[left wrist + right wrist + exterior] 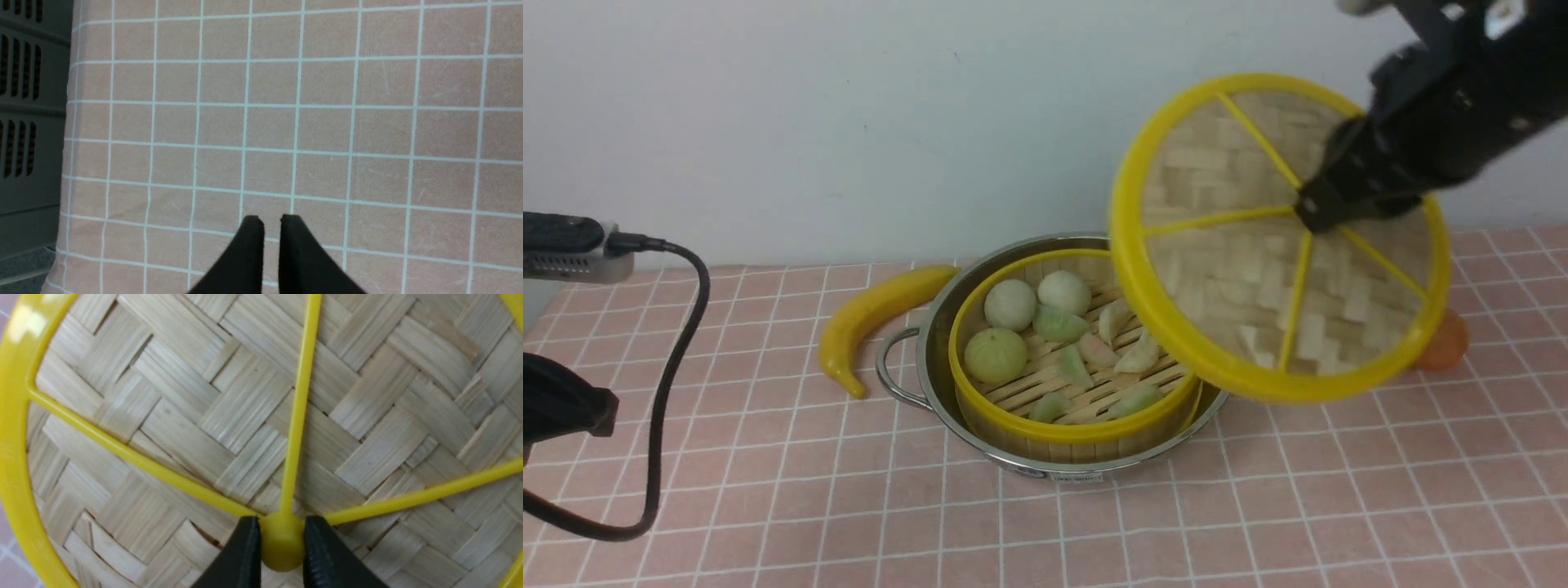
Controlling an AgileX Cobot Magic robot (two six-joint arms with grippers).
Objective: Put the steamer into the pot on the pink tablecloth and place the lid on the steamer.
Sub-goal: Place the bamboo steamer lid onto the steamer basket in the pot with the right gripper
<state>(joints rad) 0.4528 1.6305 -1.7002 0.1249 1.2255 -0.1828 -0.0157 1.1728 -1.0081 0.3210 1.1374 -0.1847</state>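
Aloft, tilted lid [1241, 269] overlaps right edge of steamer [1045, 382].

front: between arms, looks forward and down across pink tablecloth [1258, 506] to wall [849, 122] | left wrist: close over same cloth, past left tool [271, 218] | right wrist: very close on lid [184, 449], past right tool [282, 522]; lid shared with front

Soft, even light fills all three views and shadows are weak. The front view is a little hazy; the lid [1233, 278] and the right arm [1445, 114] at 2 o'clock look slightly blurred, and the rim of the pot [934, 359] gives pale reflections. In the right wrist view a white glare sits on the lid's rim. The left gripper [271, 220] appears plain black, without detail.
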